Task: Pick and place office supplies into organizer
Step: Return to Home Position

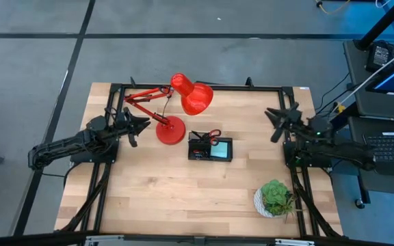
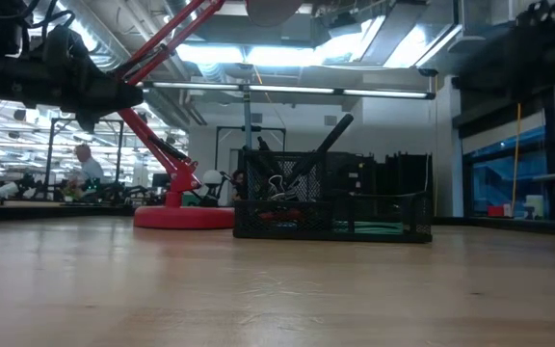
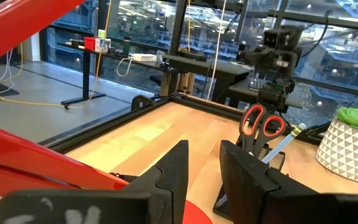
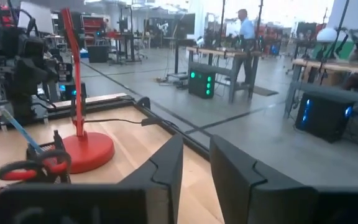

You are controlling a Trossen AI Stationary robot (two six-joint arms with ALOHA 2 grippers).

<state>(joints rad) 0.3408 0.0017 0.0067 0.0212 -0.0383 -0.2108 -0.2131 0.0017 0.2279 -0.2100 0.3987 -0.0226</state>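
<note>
High view: the left gripper hangs beside the red desk lamp's round base, and the right gripper is well apart across the table. The small black mesh organizer tray sits mid-table, holding red-handled scissors.
Low view: the tray stands just beside that base.
Wrist views: each gripper's dark fingers are slightly apart, gripping nothing.

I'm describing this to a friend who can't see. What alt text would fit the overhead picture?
A black organizer holding red scissors and a teal pad sits mid-table beside a red lamp. The left gripper and right gripper hover open at opposite sides, touching nothing; a potted plant stands in a corner on the right arm's side.
</note>
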